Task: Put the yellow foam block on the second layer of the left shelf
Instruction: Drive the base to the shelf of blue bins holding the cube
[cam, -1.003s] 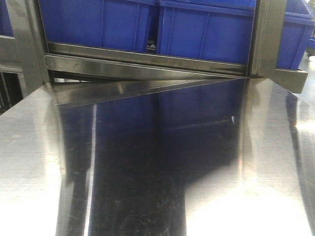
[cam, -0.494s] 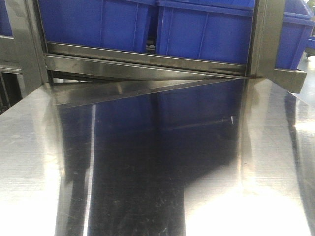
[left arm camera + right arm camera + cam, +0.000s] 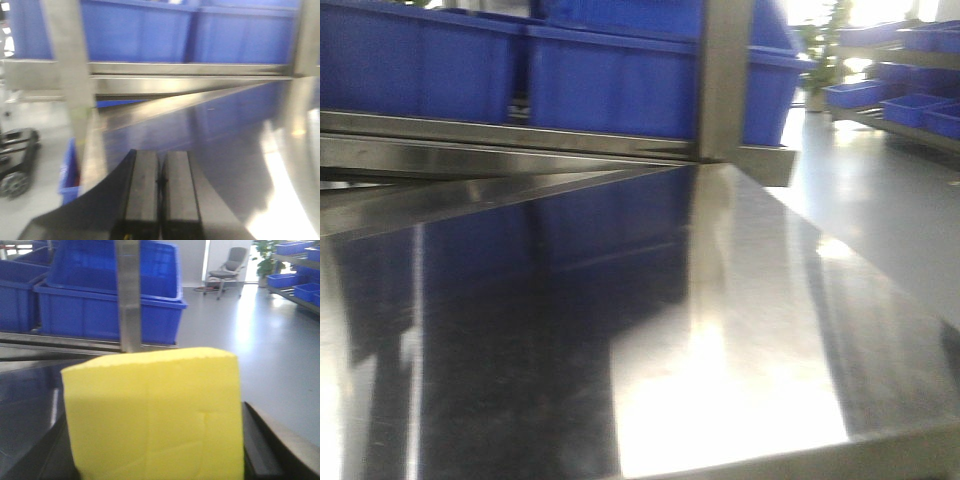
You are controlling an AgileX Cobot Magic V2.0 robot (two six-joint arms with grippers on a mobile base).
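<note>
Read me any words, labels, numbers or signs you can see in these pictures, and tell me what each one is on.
None can be read.
The blue bins, the yellow foam block and the steel table show no print.
A small yellow mark low on the left gripper is too blurred to read.

No text, label, brand, number or sign can be read anywhere.

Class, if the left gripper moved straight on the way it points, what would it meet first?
Probably the steel shelf rail ahead, with blue bins above it. Between the left gripper and that rail only bare tabletop shows, though depth is unclear.
</note>
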